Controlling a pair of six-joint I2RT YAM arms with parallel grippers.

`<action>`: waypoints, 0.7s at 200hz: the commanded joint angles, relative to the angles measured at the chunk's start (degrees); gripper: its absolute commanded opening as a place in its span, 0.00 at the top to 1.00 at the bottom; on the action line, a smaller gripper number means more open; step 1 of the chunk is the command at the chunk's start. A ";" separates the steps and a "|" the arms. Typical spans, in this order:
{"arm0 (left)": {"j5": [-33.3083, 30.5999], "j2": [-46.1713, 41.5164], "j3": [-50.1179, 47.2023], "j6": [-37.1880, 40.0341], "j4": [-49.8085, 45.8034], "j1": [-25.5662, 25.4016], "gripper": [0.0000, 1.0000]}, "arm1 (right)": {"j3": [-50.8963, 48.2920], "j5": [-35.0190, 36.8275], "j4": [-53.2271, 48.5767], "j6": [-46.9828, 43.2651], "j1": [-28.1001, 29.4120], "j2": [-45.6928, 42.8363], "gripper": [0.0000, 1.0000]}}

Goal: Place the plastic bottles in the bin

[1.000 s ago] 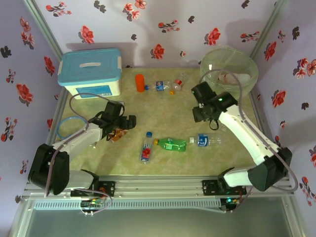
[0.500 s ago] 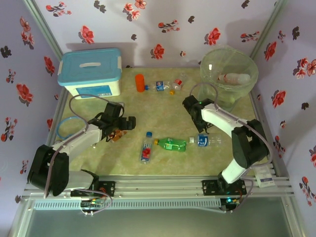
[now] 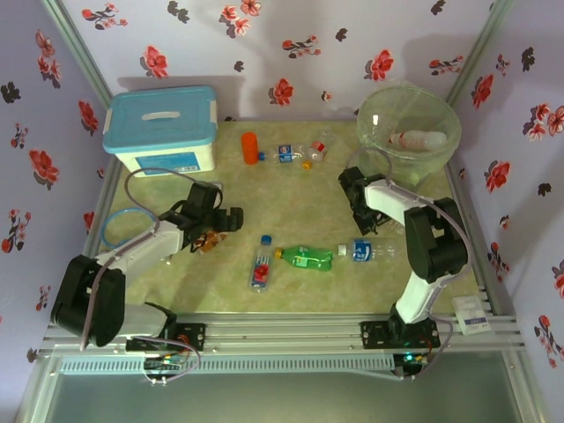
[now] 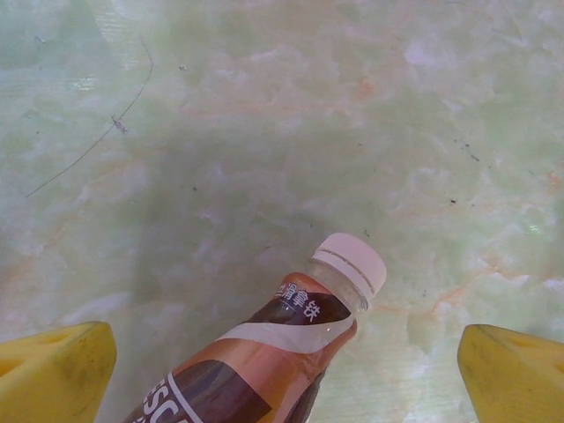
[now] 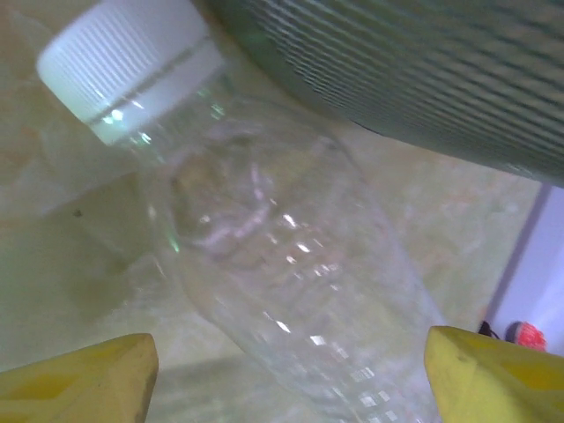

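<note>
Both spread wide: R gripper [image 5: 291, 370] astride clear bottle [image 5: 273, 264] just beside bin [image 5: 423, 79]; L gripper [image 4: 284, 372] astride brown bottle [image 4: 291, 330], well apart from bin.

Round translucent pale-green plastic bin [image 3: 388, 106]; green plastic bottle [image 3: 308, 257]; orange plastic bottle [image 3: 250, 147]; white storage box [image 3: 167, 160], blue lid. Counter [image 3: 291, 198] marbled pale green. Walls [image 3: 203, 44] lilac, red-flowered.

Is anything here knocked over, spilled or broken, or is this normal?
Nothing looks spilled or broken. The green bottle, the blue-labelled bottle and the brown-labelled bottle lie on their sides, loosely scattered on the table. One clear bottle already lies in the bin.
</note>
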 commanded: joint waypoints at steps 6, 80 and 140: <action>0.33 0.09 -0.20 1.28 0.50 0.53 0.00 | 1.20 -3.23 3.26 1.76 -0.60 3.12 0.25; -0.24 -2.14 -2.16 1.20 0.56 1.18 0.00 | 0.90 -0.76 4.06 3.19 2.22 1.81 0.50; -0.26 -2.26 -1.63 1.07 -0.10 1.22 0.00 | 7.61 -1.00 0.99 2.54 5.99 -2.25 0.55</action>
